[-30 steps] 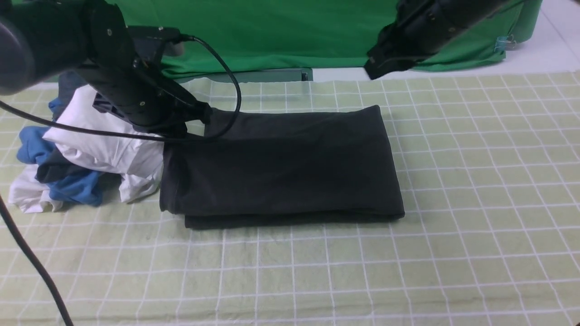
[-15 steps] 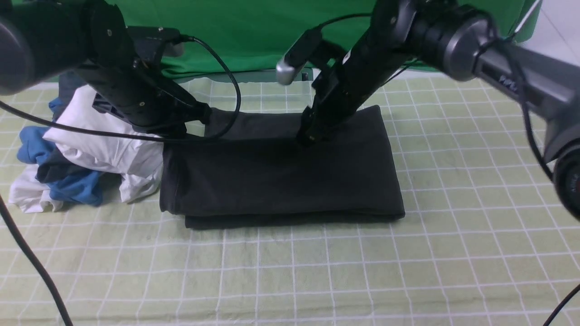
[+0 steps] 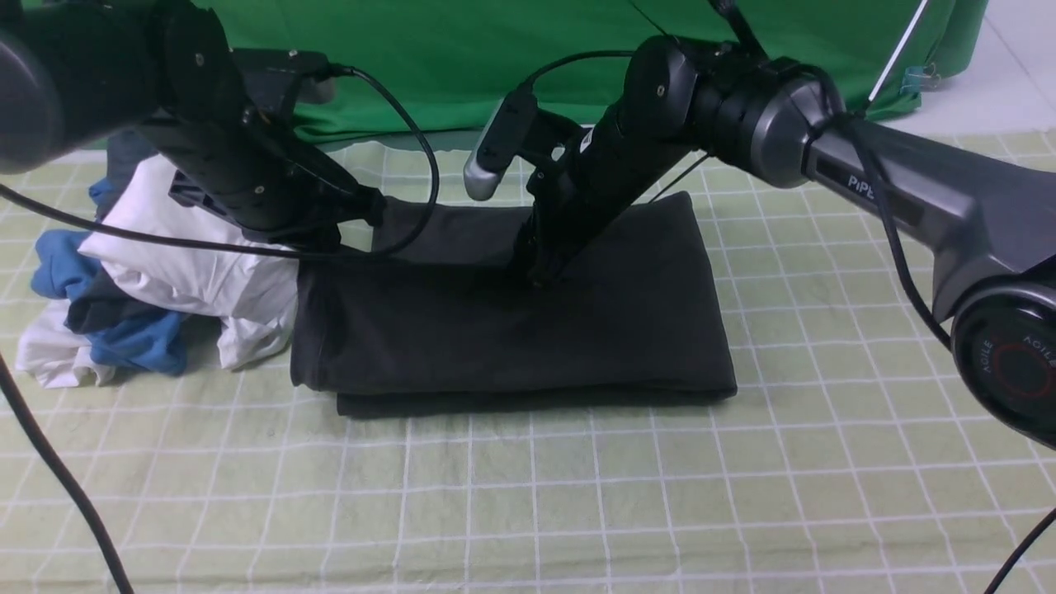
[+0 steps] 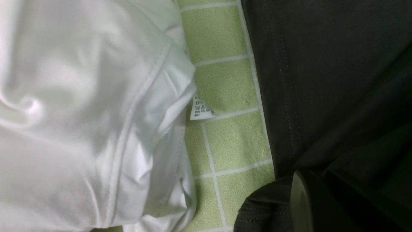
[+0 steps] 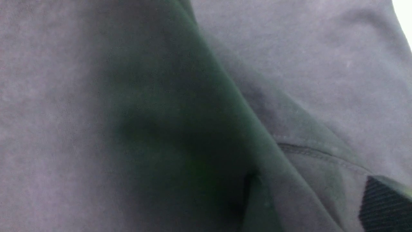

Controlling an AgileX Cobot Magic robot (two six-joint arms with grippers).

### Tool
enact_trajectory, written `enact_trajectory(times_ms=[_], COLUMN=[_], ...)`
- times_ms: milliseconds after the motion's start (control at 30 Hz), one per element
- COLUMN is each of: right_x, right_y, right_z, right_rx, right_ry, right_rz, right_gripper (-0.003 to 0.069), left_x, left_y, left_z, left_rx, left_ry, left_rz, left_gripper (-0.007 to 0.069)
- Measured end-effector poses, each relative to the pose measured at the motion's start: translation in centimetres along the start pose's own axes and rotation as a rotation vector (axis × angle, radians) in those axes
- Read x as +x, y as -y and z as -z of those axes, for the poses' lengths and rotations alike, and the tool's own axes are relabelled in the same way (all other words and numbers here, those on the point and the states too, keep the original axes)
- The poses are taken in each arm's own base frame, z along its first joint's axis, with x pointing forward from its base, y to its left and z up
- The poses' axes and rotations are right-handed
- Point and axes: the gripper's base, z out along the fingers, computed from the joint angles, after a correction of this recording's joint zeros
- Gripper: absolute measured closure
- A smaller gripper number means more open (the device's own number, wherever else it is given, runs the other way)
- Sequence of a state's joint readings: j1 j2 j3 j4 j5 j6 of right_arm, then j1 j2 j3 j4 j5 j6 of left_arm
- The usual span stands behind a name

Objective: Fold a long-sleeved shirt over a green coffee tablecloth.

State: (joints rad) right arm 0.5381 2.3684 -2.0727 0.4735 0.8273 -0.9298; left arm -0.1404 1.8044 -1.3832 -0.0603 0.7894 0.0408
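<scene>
The long-sleeved shirt (image 3: 511, 330) lies as a black folded rectangle in the middle of the green coffee tablecloth (image 3: 825, 462). My left gripper (image 3: 373, 210) sits at the shirt's far left corner, shut on black cloth that rises to it. In the left wrist view one finger (image 4: 297, 203) is sunk in the dark shirt (image 4: 322, 80), beside a strip of tablecloth (image 4: 231, 141). My right gripper (image 3: 538, 276) points down onto the shirt's far middle, with its jaws apart. The right wrist view is filled with grey-black shirt cloth (image 5: 64, 96), with one ribbed pad (image 5: 383, 206) at its edge.
A heap of white, blue and dark grey garments (image 3: 148, 280) lies against the shirt's left side; its white cloth (image 4: 80, 112) and a small label (image 4: 200, 109) show in the left wrist view. A bright green sheet (image 3: 511, 58) hangs at the back. A black cable (image 3: 49, 470) crosses the front left.
My right arm has swung in from the back right and come down onto the shirt's far middle. The left arm and the shirt have not moved.
</scene>
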Motion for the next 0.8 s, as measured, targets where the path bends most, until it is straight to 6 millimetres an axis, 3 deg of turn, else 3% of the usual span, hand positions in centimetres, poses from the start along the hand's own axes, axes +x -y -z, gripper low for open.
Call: enact_trajectory(times_ms=[267, 467, 667, 800], right_x=[0.0, -0.9, -1.7, -2.6], right_y=[0.3, 1.0, 0.7, 0.4], right_z=[-0.5, 0.1, 1.5, 3.1], right_rx=[0.031, 0.098, 0.035, -0.023], right_ry=[0.018, 0.073, 0.048, 0.040], right_rz=[0.042, 0.052, 0.075, 0.098], right_gripper=[0.0626, 0.0662, 0.0662, 0.0594], left_x=[0.0, 0.0, -0.1, -0.2], left_y=[0.1, 0.1, 0.0, -0.1], left_z=[0.0, 0.0, 0.1, 0.6], left_rx=[0.006, 0.007, -0.004, -0.016], left_ry=[0.000, 0.004, 0.012, 0.024], left_rz=[0.006, 0.008, 0.000, -0.002], left_gripper=[0.0601, 0.0601, 0.0601, 0.0601])
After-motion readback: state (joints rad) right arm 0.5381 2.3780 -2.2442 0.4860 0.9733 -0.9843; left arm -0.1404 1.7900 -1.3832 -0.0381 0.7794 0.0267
